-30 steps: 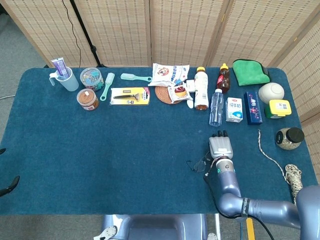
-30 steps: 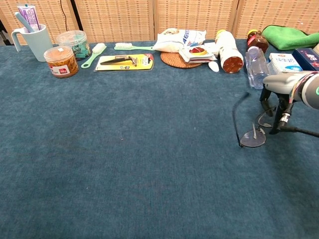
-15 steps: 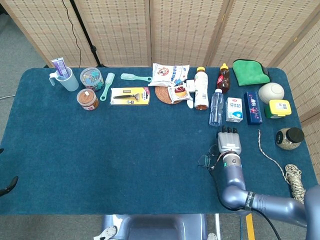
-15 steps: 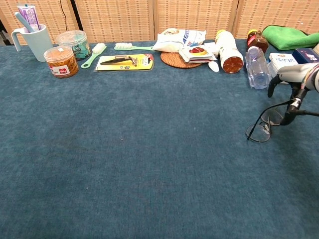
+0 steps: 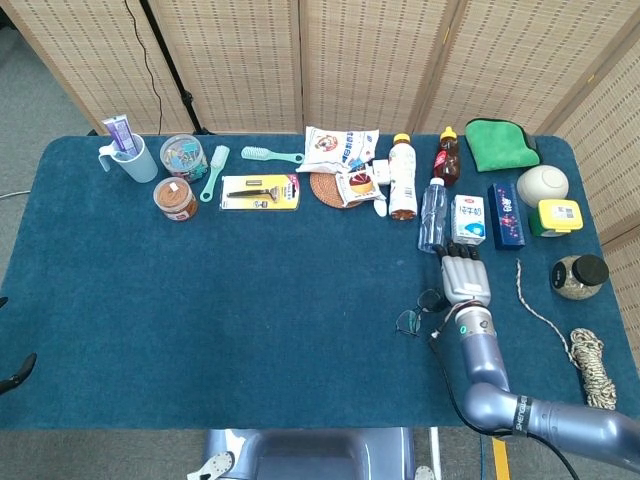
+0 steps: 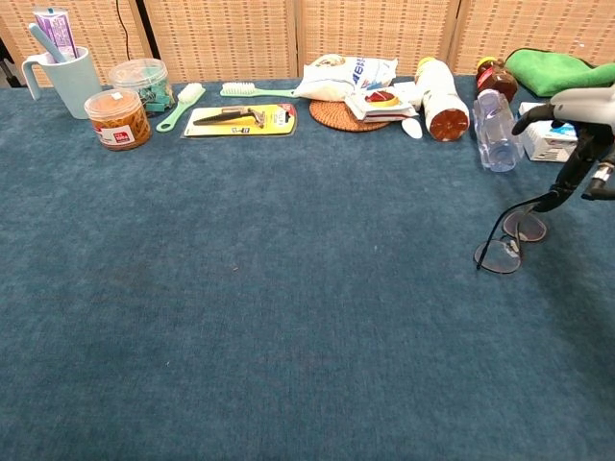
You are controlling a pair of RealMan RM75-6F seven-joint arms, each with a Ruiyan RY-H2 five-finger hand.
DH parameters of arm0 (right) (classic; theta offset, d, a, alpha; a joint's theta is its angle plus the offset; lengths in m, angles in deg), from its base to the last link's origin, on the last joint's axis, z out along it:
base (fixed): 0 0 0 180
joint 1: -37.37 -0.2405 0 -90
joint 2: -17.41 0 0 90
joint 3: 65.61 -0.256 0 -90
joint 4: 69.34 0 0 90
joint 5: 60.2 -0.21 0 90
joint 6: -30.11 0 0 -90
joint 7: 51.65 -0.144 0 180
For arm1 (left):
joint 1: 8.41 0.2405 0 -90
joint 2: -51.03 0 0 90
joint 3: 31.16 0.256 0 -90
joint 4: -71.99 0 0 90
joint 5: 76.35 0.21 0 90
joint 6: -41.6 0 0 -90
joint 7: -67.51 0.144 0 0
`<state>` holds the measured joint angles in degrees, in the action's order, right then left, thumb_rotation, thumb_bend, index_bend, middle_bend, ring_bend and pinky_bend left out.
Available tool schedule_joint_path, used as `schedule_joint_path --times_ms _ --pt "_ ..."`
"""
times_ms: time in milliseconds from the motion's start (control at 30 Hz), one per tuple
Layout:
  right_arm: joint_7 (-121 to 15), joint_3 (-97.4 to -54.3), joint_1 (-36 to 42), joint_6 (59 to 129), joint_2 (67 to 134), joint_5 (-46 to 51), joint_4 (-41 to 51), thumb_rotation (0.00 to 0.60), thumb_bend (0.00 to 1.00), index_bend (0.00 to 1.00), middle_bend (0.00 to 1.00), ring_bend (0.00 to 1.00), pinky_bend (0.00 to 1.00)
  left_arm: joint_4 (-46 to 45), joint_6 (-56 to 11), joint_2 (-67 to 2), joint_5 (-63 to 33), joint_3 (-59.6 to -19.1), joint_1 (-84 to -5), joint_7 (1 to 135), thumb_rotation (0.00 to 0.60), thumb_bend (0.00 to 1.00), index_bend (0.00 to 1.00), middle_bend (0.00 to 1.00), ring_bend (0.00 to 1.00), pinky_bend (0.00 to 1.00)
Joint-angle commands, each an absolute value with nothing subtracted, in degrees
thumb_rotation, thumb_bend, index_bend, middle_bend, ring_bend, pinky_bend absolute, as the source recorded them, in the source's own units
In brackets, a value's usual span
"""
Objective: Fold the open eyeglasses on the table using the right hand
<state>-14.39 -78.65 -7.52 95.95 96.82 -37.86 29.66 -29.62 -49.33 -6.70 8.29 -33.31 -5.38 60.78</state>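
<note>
Right hand [image 5: 465, 283] sits over the worktop [image 5: 250, 300], just right of the glasses [image 5: 420, 311]. Head view: palm down, fingers [image 5: 459, 256] straight and pointing toward the far row, close to the water bottle [image 5: 431, 214] and milk carton [image 5: 468, 219]. Chest view: the same hand [image 6: 577, 144] is at the right edge, one dark finger [image 6: 574, 178] angled down with its tip on or just above the raised temple arm. I cannot tell whether it actually touches.

Fingers: apart, closed on nothing. No pinch on the frame that I can see.

Glasses: lenses down on the worktop, near the right side, well in front of the bottle row. In the chest view the glasses [image 6: 509, 240] show one temple arcing up off the lenses toward my finger. The other temple is not separable; it may already lie flat, but I cannot confirm.

Step in hand, as I judge it: letting go of the glasses and drawing the hand away.

Next move calls for: lifting the open hand up and away, leaving the glasses as they lie. Risk: the frame skating on the cloth or tipping over.

Left hand: fingertips seen at the left edge of the head view.
</note>
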Motion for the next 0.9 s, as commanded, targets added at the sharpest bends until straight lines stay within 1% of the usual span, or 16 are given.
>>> schedule_joint_path --times_ms 33,267,400,533,900 --pt "-25.84 -80.12 -2.69 93.35 93.68 -27.53 32.76 0.600 0.08 0.15 0.00 0.00 0.00 -29.72 -49.34 -6.61 8.44 -33.26 -5.41 60.92 0.538 0.26 0.15 0.05 0.03 0.00" --pt "-39.89 -80.97 1.70 91.21 93.02 -15.65 33.45 0.600 0.08 0.18 0.00 0.00 0.00 -30.18 -49.84 -6.27 8.85 -33.38 -5.41 61.50 0.539 0.26 0.16 0.05 0.03 0.00" --pt "-52.37 -81.30 4.59 87.28 91.48 -6.49 36.04 0.600 0.08 0.18 0.00 0.00 0.00 -30.73 -50.12 -5.98 8.96 -33.46 -5.38 62.13 0.540 0.26 0.16 0.05 0.03 0.00" --pt "-61.20 -81.01 6.02 84.03 89.97 0.46 37.10 0.600 0.08 0.18 0.00 0.00 0.00 -31.26 -50.17 -5.67 9.09 -33.43 -5.39 62.35 0.539 0.25 0.16 0.05 0.03 0.00" --pt "-76.14 -79.00 7.48 80.67 87.76 14.04 39.79 0.600 0.08 0.18 0.02 0.00 0.00 -32.28 -49.77 -4.94 9.37 -33.28 -5.62 62.58 0.541 0.26 0.16 0.05 0.03 0.00"
